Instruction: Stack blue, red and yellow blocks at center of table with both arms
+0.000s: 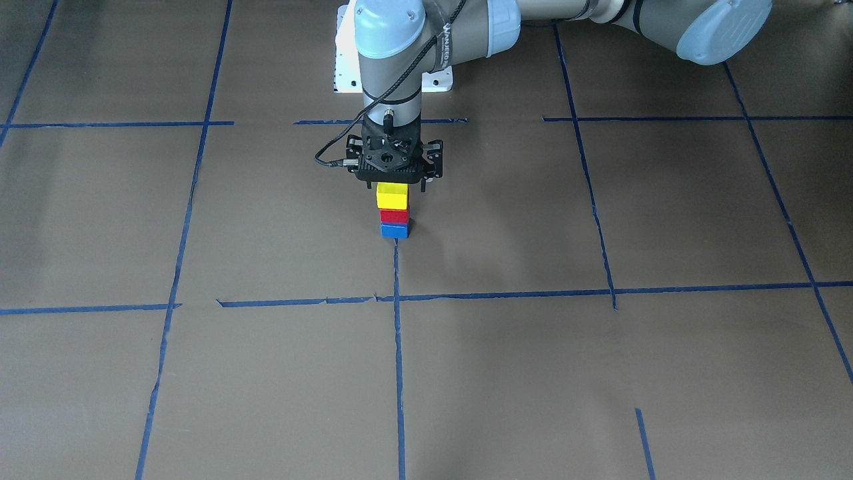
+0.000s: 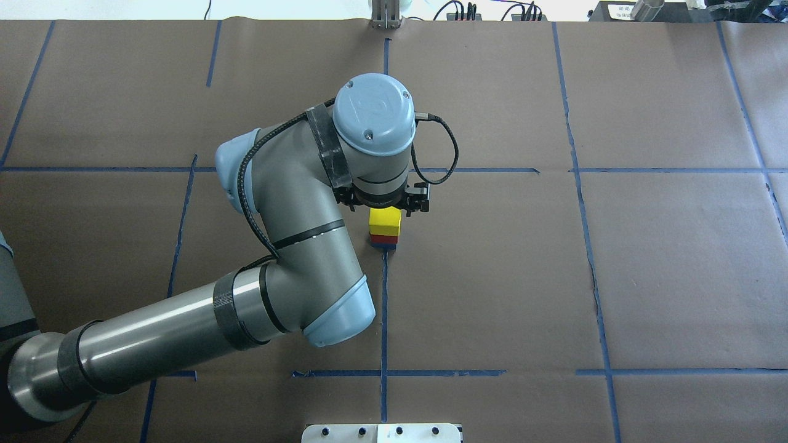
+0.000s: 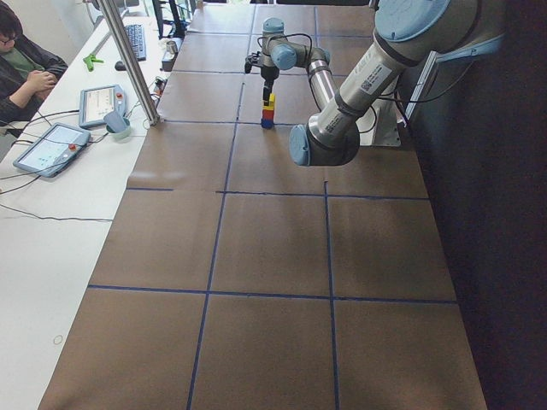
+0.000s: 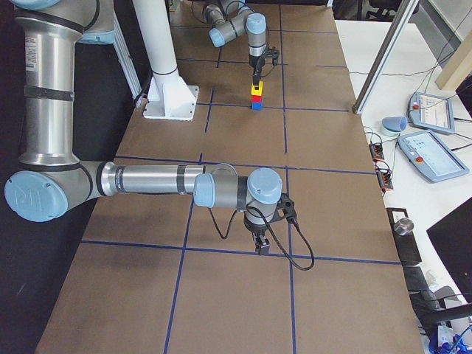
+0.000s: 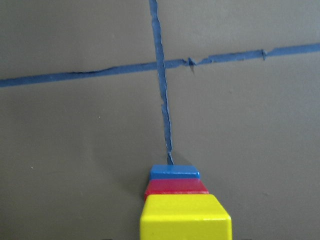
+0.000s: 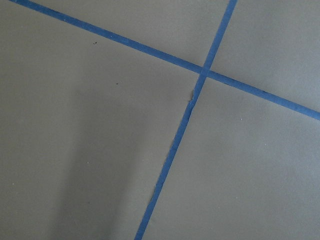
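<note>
The left gripper (image 1: 396, 181) is shown over the stack at the centre of the table (image 1: 600, 373), jaws seemingly spread clear of the yellow block (image 1: 392, 198), which is set on the red block (image 1: 394, 216) and the blue block (image 1: 394, 231). The blocks are judged light, rigid and smooth, and best gripped on opposite flat faces. The right gripper (image 4: 260, 245) is seen well apart, and its opening cannot be told.

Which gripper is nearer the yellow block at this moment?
Left. The left gripper hangs directly over the yellow block. The right gripper is far off to the robot's right, well above a tape crossing.
</note>
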Robot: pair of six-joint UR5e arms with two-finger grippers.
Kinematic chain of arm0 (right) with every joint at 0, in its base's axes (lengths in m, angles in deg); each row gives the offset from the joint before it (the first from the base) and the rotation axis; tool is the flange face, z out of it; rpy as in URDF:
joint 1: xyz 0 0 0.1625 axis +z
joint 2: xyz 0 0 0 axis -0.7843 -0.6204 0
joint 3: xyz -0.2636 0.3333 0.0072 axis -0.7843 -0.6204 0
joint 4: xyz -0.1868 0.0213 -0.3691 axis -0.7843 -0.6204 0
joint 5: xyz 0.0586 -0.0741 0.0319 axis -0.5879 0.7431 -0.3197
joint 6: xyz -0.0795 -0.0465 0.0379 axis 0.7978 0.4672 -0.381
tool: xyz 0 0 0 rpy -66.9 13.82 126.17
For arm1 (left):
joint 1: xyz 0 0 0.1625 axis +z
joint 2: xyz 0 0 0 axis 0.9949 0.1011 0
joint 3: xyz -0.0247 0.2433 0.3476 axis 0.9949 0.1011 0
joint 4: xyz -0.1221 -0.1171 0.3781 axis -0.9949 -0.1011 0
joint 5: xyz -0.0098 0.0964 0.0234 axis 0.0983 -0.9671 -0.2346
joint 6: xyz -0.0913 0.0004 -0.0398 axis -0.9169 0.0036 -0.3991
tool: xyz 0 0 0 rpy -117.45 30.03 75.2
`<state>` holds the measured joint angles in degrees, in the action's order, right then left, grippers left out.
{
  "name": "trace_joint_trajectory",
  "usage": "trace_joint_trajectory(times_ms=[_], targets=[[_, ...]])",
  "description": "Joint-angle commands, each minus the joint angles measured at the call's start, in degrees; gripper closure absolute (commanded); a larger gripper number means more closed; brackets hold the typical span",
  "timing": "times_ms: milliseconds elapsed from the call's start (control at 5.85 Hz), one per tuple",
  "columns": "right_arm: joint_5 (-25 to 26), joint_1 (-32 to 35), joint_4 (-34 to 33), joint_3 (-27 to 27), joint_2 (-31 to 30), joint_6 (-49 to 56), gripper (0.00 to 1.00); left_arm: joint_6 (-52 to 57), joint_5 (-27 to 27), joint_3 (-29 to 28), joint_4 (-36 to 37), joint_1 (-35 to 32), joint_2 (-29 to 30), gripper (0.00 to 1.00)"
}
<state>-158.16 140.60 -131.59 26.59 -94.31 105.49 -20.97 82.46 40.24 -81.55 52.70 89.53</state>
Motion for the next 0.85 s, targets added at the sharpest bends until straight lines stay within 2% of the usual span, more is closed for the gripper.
trace_joint_trajectory(times_ms=[0, 171, 342, 513, 684], targets=[[0.06, 0.0, -0.06, 0.02, -0.09, 0.0, 0.0, 0.84, 9.08, 3.69, 0.53, -6.35, -1.21, 0.0], [0.15, 0.0, -0.06, -0.32, -0.17, -0.09, 0.01, 5.63, 10.62, 9.89, 0.45, -8.21, -8.62, 0.0], [0.32, 0.0, -0.15, -0.33, -0.18, -0.18, 0.02, 15.86, 10.81, 16.04, 0.44, -12.15, -18.18, 0.0], [0.15, 0.0, -0.15, -0.68, -0.35, -2.61, 0.02, 27.71, 12.12, 18.37, -0.08, -17.41, -25.93, 0.0], [0.15, 0.0, -0.15, -0.68, -0.53, -3.42, 0.0, 41.58, 16.13, 18.39, -0.52, -25.55, -35.32, 0.0]])
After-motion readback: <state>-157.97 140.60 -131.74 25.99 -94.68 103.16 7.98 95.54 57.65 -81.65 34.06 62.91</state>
